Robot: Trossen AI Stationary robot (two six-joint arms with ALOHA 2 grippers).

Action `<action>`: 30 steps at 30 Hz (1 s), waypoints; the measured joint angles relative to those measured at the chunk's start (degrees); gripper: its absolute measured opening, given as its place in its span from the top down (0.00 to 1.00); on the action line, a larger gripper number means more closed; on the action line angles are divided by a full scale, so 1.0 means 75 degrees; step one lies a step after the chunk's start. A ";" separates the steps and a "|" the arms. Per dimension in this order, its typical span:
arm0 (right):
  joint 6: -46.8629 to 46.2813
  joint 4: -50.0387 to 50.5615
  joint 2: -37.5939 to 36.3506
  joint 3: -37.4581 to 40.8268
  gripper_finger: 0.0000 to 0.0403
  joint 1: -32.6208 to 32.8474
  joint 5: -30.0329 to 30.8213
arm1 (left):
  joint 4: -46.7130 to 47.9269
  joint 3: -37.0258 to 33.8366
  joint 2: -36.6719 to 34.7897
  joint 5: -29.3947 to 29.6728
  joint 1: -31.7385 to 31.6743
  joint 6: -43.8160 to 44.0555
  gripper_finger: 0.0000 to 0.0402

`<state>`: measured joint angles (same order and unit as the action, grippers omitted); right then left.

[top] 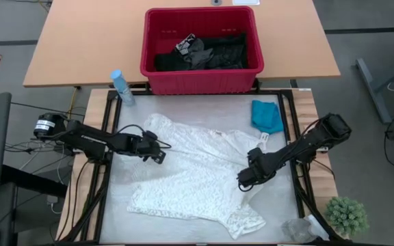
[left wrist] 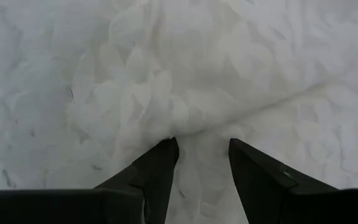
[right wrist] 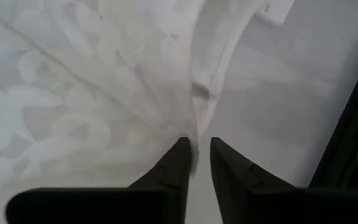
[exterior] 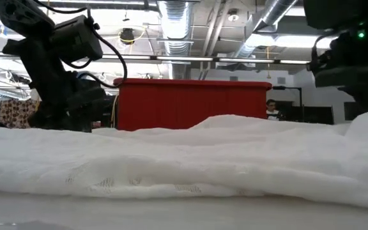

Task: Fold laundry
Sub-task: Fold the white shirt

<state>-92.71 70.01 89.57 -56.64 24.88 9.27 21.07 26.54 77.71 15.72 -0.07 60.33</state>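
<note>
two tools are at work on your surface (top: 115, 205). your left tool (top: 161, 152) sits low at the left edge of the white lacy garment (top: 197, 174); in its wrist view the fingers (left wrist: 157, 171) stand apart with a ridge of that fabric rising just ahead of the gap, nothing pinched between them. your right tool (top: 245, 181) moves above the garment's right edge; its fingers (right wrist: 176, 165) are slightly parted with a fold of white fabric running into the gap, and whether they still pinch it cannot be told. the garment lies spread and rumpled across the middle of the surface. a small teal garment (top: 267, 116) lies apart at the far right. dark garments (top: 207, 53) fill the red basket (top: 156, 72) beyond. a blue bottle (top: 122, 87) lies near the basket's left corner.
</note>
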 joint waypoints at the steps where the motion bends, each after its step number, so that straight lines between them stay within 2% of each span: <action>1: 0.0085 0.0055 -0.0066 -0.0091 0.74 0.0020 0.0156 | 0.0079 0.0024 0.0000 0.0014 -0.0052 0.0026 0.61; 9: 0.0354 0.1034 -0.0854 -0.0645 0.57 0.0089 0.0942 | 0.0775 0.0094 -0.0006 0.0143 -0.0205 0.0050 0.61; 13: 0.0681 0.1295 -0.1596 -0.0665 0.50 -0.0280 0.1907 | 0.0846 0.0097 -0.0006 0.0154 -0.0205 -0.0054 0.61; 16: 0.1416 0.1270 -0.2171 -0.0665 0.47 -0.1138 0.2273 | 0.0858 0.0099 -0.0006 0.0149 -0.0205 -0.0036 0.61; 21: 0.3782 0.0524 -0.2501 -0.0665 0.46 -0.2968 0.2475 | 0.0844 0.0098 -0.0038 0.0149 -0.0193 -0.0150 0.61; 25: 0.5716 -0.1145 -0.2142 -0.0666 0.46 -0.4349 0.2120 | 0.0884 0.0157 -0.0038 0.0117 -0.0193 -0.0195 0.61; 30: 0.7674 -0.3038 -0.1066 -0.0668 0.46 -0.5466 0.1278 | 0.0852 0.0172 -0.0035 0.0086 -0.0193 -0.0209 0.61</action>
<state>-35.15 47.22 81.57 -61.65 -16.11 18.86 27.46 27.83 77.45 16.37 -1.52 58.76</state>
